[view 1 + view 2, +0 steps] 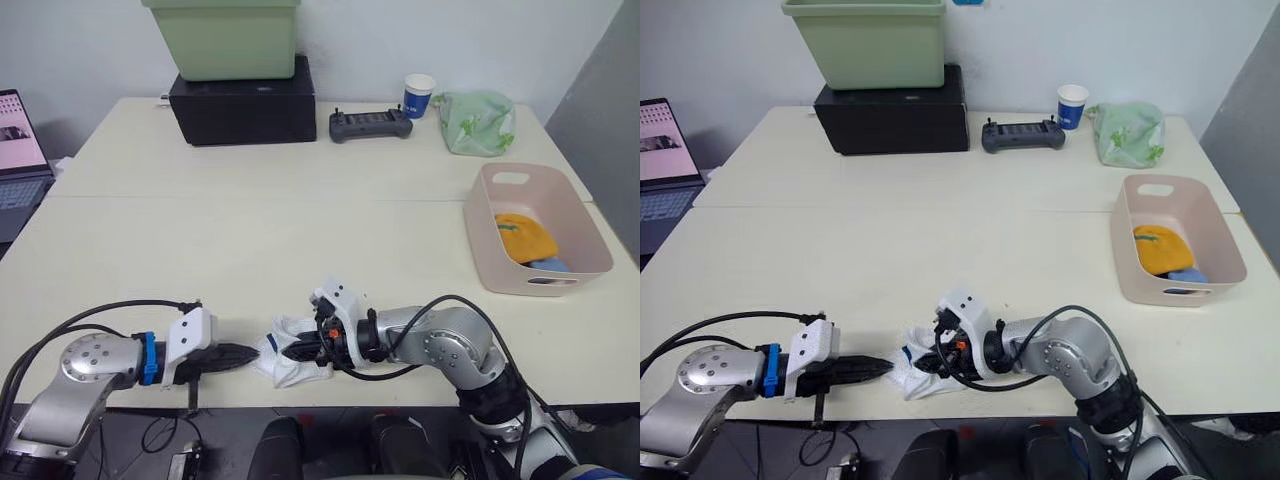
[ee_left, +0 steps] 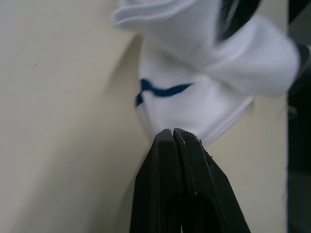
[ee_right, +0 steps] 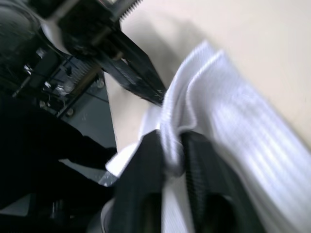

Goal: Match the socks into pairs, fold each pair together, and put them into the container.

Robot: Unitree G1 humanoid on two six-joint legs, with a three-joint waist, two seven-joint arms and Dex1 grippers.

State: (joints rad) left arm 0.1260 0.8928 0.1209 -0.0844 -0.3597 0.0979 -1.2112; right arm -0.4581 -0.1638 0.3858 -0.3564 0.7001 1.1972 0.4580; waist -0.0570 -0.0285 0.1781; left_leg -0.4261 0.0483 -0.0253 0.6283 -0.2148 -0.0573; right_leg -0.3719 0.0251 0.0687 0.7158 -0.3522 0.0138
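Pinching the white socks (image 1: 291,352) at the tabletop's (image 1: 250,240) near edge, the right hand (image 3: 171,160) grips a fold; the left hand (image 2: 173,138), clenched, touches their left edge. No writing is legible.

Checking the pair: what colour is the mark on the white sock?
Dark blue, on the white sock; left wrist view shows it best.

Even bright indoor light, soft shadows, wrist views blurred up close
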